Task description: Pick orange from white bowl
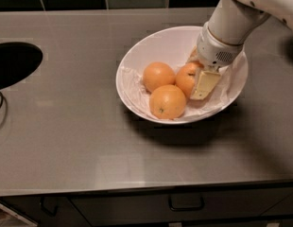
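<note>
The white bowl (137,60), lined with crumpled white paper, stands on the grey counter and holds three oranges. The orange (183,81) with the dark stem scar lies at the right of the group. My gripper (194,79) reaches down into the bowl from the upper right and is shut on this orange. One pale finger (204,83) lies against the orange's right front side; the other peeks out behind it. The orange still rests in the bowl.
A plain orange (157,76) lies to the left and an orange with a tiny green speck (167,101) lies in front, both touching the held one. A dark round sink opening (12,63) is at the left. Dark tiles run along the back; drawers sit below the counter's front edge.
</note>
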Controlling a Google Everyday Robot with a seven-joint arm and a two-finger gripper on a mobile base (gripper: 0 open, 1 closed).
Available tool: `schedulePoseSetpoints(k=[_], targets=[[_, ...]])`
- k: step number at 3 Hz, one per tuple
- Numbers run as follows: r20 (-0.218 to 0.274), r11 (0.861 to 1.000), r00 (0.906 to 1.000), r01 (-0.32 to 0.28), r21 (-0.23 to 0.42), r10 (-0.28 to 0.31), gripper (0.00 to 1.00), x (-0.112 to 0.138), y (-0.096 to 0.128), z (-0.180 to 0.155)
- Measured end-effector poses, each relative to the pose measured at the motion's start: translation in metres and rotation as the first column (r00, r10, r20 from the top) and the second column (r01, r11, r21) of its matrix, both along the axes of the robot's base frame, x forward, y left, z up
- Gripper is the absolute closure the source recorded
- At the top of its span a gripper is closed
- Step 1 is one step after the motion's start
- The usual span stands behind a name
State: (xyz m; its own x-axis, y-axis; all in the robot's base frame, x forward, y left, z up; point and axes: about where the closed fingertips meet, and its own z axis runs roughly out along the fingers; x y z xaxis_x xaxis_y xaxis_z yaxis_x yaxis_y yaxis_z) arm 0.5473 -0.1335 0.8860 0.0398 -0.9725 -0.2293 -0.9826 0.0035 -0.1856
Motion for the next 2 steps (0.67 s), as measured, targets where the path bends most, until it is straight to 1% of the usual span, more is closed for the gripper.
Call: schedulePoseSetpoints(k=[1, 2], targets=[[0.064, 1.0, 0.998, 0.0, 0.028, -0.002, 1.0, -0.006, 0.004, 0.028], [0.133, 0.999, 0.9911, -0.016, 0.047, 0.01, 1.0, -0.014, 0.01, 0.061]])
